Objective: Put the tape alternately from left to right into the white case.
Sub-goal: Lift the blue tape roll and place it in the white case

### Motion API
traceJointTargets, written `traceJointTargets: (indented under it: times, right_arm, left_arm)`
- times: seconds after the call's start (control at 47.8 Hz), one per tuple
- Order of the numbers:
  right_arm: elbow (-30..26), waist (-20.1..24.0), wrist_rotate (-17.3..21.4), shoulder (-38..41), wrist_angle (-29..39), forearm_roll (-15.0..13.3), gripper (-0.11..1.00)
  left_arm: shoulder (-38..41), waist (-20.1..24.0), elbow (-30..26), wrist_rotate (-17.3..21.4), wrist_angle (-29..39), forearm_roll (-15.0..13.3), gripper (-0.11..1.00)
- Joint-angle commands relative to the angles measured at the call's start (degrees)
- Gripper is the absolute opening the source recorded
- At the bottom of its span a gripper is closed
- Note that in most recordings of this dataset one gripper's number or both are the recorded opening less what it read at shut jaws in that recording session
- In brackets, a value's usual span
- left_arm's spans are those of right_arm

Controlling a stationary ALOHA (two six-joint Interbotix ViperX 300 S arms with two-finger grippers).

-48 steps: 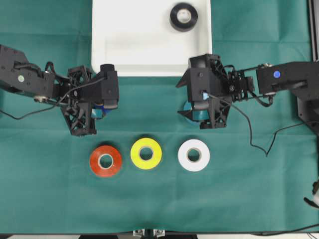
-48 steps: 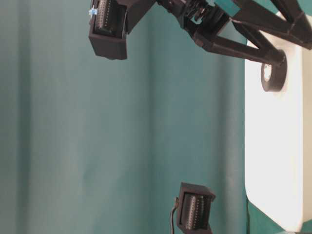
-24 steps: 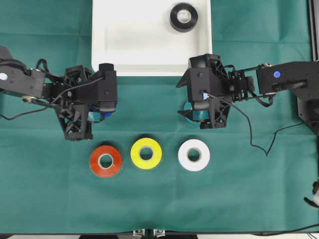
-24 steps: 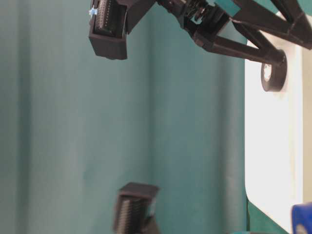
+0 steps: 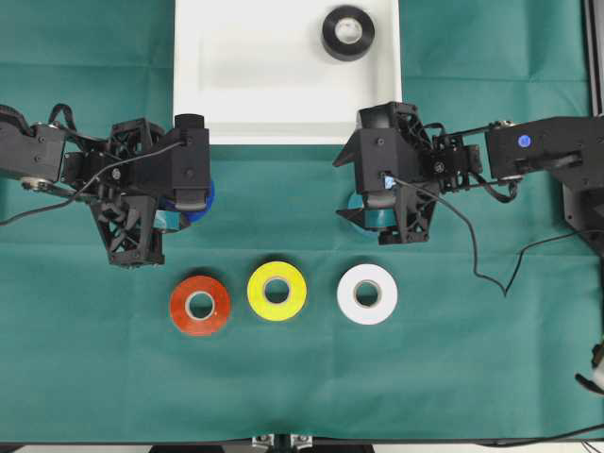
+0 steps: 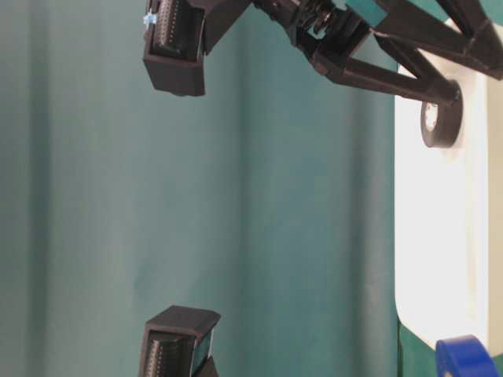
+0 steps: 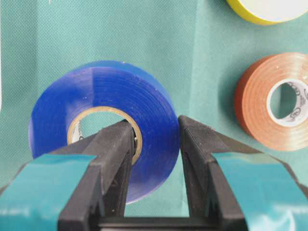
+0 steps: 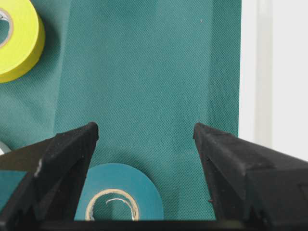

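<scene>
My left gripper (image 7: pixel 156 130) is shut on the blue tape (image 7: pixel 110 86), one finger through its pale core and one on the outer rim. The roll hangs tilted above the cloth, just below the white case (image 5: pixel 245 94); overhead, the blue tape (image 5: pixel 205 196) peeks out under the left gripper (image 5: pixel 193 189). A black roll (image 5: pixel 347 32) lies in the case's far right corner. My right gripper (image 8: pixel 144 132) stands open over the teal roll (image 8: pixel 139 185), touching nothing. Red (image 5: pixel 179 307), yellow (image 5: pixel 257 291) and white (image 5: pixel 351 294) rolls lie in a row nearer the front.
Green cloth covers the whole table. The case's front rim (image 5: pixel 283 138) runs just behind both grippers. In the table-level view the case (image 6: pixel 448 236) is at the right, with the blue roll (image 6: pixel 464 357) near its corner. A cable (image 5: pixel 481 264) trails from the right arm.
The left arm has risen with the blue roll held in it, and the roll now shows more from under the gripper. The right arm has not moved.
</scene>
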Motion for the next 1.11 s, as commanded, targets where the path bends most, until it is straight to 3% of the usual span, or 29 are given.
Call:
traceJointTargets:
  times: [0.0, 0.523, 1.087]
  right_arm:
    - [-0.7, 0.18, 0.0, -0.88, -0.44, -0.18, 0.84]
    - [-0.62, 0.18, 0.0, -0.97, -1.14, -0.09, 0.84]
    - [-0.35, 0.18, 0.0, -0.97, -2.11, -0.09, 0.84]
  left_arm:
    - [-1.23, 1.23, -1.49, 0.0, -0.79, 0.09, -0.03]
    - [0.26, 15.12, -1.49, 0.09, -6.77, 0.18, -0.03]
    - [7.47, 24.52, -6.68, 0.26, -11.16, 0.26, -0.03]
